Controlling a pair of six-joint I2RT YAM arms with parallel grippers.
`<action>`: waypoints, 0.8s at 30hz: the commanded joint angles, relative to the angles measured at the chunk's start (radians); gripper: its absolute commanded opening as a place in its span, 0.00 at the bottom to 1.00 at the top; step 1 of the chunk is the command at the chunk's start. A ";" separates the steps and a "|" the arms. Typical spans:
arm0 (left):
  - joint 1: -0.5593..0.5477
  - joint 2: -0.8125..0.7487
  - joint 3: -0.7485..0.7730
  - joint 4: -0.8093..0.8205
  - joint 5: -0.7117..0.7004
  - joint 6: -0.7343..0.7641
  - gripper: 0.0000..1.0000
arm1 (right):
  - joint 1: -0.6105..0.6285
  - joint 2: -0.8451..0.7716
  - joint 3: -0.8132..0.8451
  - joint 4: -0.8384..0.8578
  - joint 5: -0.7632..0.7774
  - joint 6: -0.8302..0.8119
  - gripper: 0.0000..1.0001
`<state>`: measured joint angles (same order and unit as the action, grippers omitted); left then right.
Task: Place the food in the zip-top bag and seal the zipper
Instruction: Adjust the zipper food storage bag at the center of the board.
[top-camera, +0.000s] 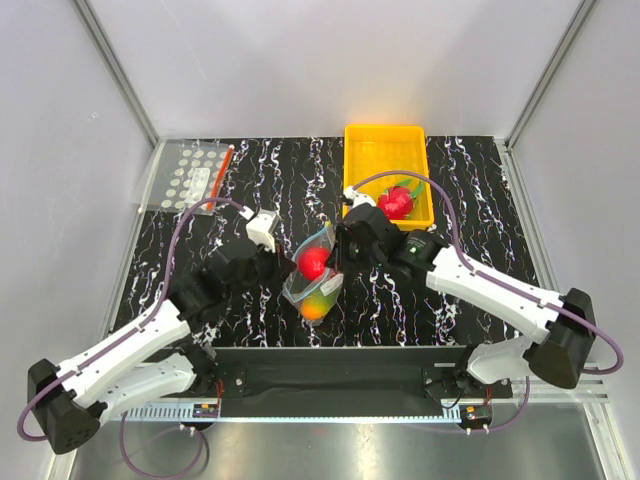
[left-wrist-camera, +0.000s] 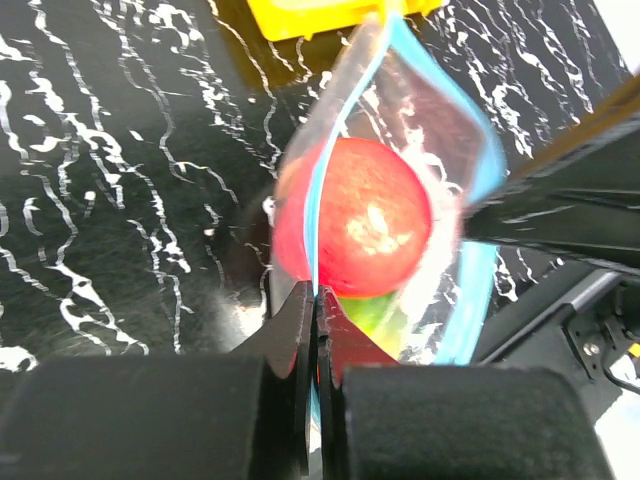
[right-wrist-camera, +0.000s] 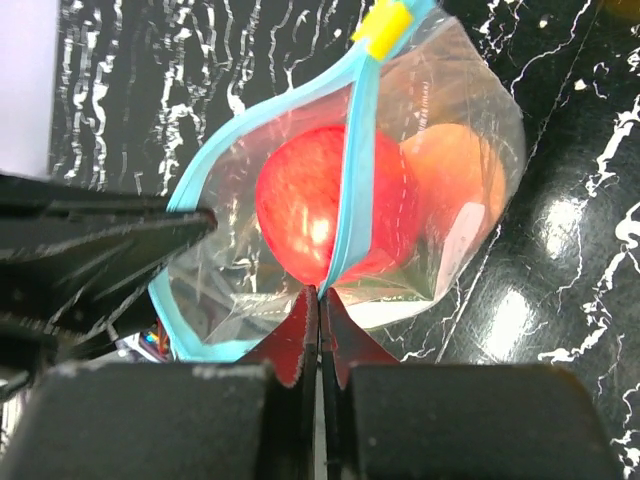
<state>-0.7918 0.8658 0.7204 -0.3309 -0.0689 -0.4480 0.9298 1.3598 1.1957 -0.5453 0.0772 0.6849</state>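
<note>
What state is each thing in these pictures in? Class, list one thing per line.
zip-top bag: gripped on two sides, mouth gaping
zipper: unsealed
red apple: inside the bag
peach-orange fruit: inside the bag
left gripper: shut on the bag's edge
right gripper: shut on the bag's edge
yellow tray: holding a red toy
dotted bag: lying flat

Top camera: fixed high behind arm bases, looks down on whole black marbled table (top-camera: 480, 180); distant, everything small.

Left wrist camera: sits behind left gripper (left-wrist-camera: 317, 300), faces forward along pinched fingers, very near zip-top bag (left-wrist-camera: 420, 110).

Right wrist camera: same mounting behind right gripper (right-wrist-camera: 320, 300), faces bag from opposite side, equally close.

Shared by all three: bag, red apple (top-camera: 313, 263). Each wrist view catches other gripper at frame edge.
</note>
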 joint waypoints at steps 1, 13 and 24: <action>0.002 -0.045 0.050 0.012 -0.060 0.025 0.00 | 0.007 -0.079 0.044 -0.012 0.015 -0.018 0.00; -0.126 0.081 0.091 0.145 0.047 0.006 0.00 | 0.010 0.049 0.038 0.229 -0.157 0.031 0.00; -0.124 -0.045 -0.087 0.173 0.018 0.034 0.00 | 0.007 -0.051 -0.113 0.249 -0.062 0.053 0.03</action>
<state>-0.9100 0.8173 0.6453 -0.2440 -0.0746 -0.4263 0.9295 1.3281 1.1004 -0.3775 0.0040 0.7170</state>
